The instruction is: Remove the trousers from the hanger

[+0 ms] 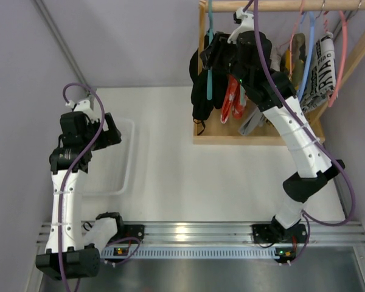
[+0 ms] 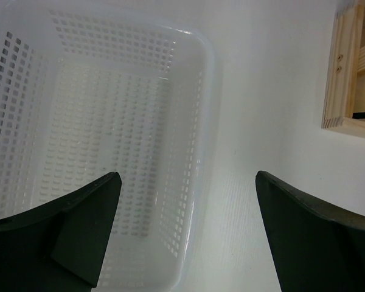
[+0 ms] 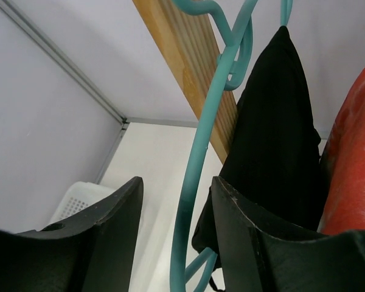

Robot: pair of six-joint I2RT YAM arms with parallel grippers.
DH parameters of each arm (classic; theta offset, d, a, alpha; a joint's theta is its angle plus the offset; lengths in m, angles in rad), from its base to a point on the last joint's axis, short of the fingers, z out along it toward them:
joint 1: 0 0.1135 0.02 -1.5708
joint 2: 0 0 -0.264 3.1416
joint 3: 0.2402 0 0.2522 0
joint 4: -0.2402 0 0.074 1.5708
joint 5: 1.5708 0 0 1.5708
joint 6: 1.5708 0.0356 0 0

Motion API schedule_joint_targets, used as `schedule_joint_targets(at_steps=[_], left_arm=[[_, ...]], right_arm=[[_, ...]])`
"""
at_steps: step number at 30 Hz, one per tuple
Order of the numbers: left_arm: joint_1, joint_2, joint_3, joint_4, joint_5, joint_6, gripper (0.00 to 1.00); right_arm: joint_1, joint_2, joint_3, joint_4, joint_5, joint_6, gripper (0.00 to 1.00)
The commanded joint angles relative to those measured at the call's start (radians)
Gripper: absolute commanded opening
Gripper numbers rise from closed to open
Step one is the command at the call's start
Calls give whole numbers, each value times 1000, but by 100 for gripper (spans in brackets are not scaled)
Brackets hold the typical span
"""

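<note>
Black trousers hang on a teal hanger at the left end of the wooden rack. In the right wrist view the teal hanger runs down between my right fingers, with the black trousers just right of them. My right gripper is open around the hanger's arm, with a gap on both sides; in the top view it is up at the rack. My left gripper is open and empty, held over the right rim of a white basket; in the top view it is at the left.
The white basket stands at the table's left. The wooden rack has a base and a top rod. A red garment, a print garment, and pink and blue hangers hang to the right.
</note>
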Motion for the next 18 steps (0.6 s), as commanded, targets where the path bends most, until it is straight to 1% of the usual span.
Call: schedule_joint_targets(at_steps=[1,7,9,12,13,15,18], left_arm=[[3,-22,2,56,-2,-21,99],[3,-25,-1,56,4,-25,99],[5,-23,2,56,6,-25,99],[3,-17,6,56,9,-27,99],[3,-17,6,56,9,-27,99],[5,-13,6,56,9,-28,99],[5,-8,8,56,10,-35,99]], right_arm=[[20,14,39,67,23,35,49],[-3,48,34,88,-6,67,47],[-33,43,10,116,-50,118,45],[-73,42,-4,142,-106,170,40],[-82,40,-4,149,-136,188,36],[-98,31,-3,171,-162,202,32],[-110,22,-7,209,-250,237,18]])
